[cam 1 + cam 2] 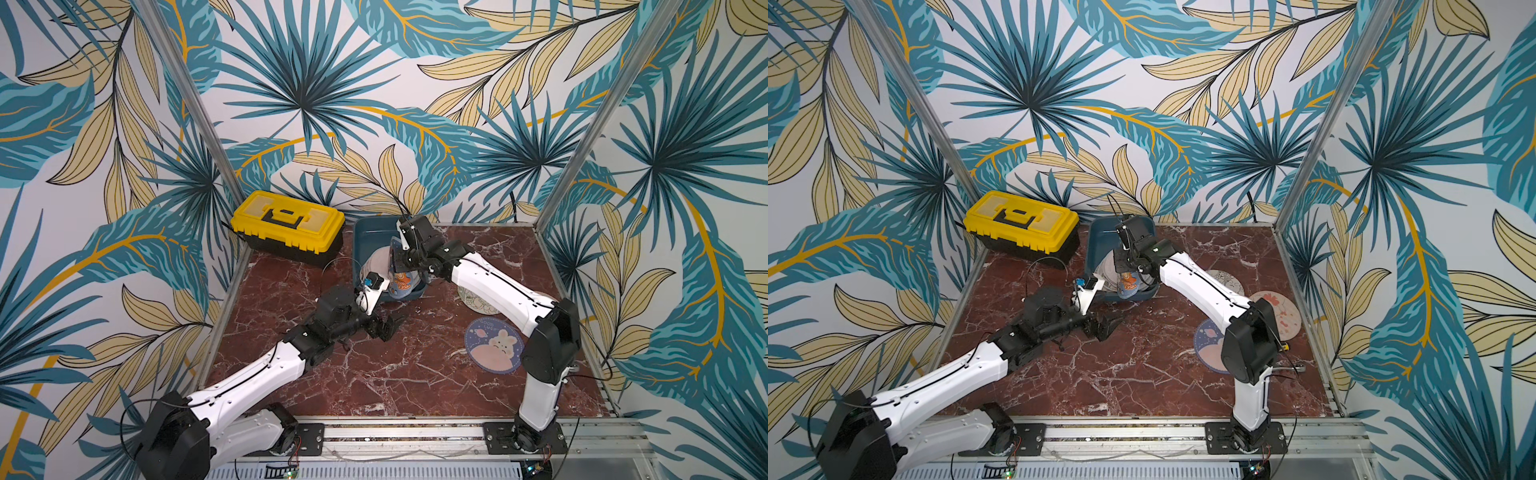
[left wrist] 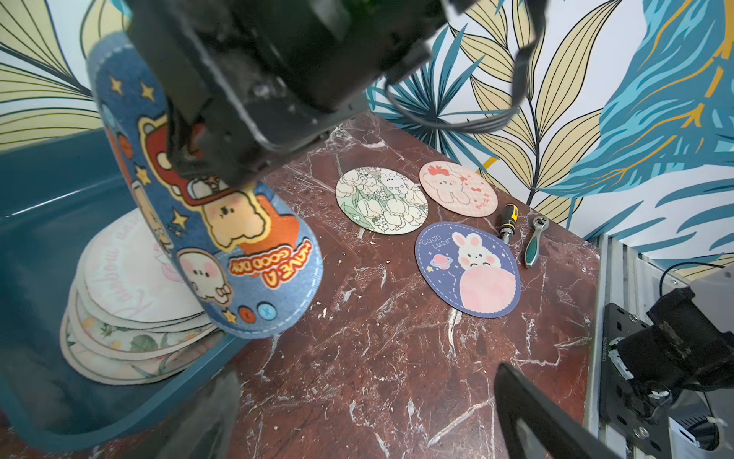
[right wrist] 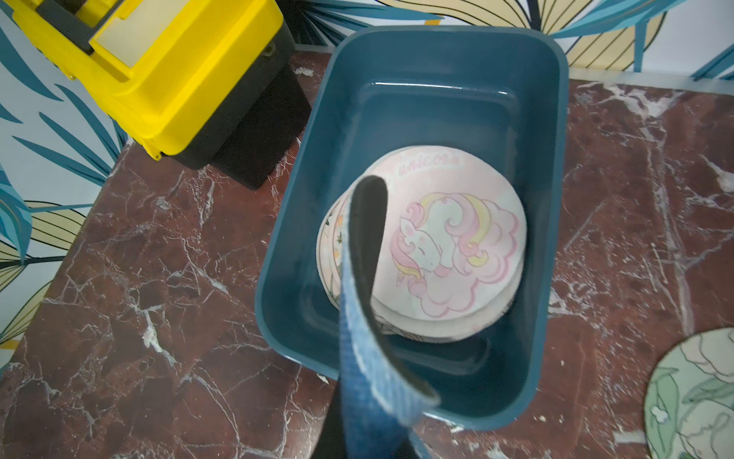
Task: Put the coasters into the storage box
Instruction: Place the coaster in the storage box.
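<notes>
Item: blue coaster, judged light, floppy; we pinch it near the rim in the right gripper over the box, above the stack. Right: loose coasters; left gripper spread, empty.

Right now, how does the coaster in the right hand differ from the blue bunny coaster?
The held coaster hangs bent over the storage box, pinched in the right hand; the bunny coaster lies flat on the table. The held coaster shows bears, the bunny coaster one white rabbit. Both are blue.
</notes>
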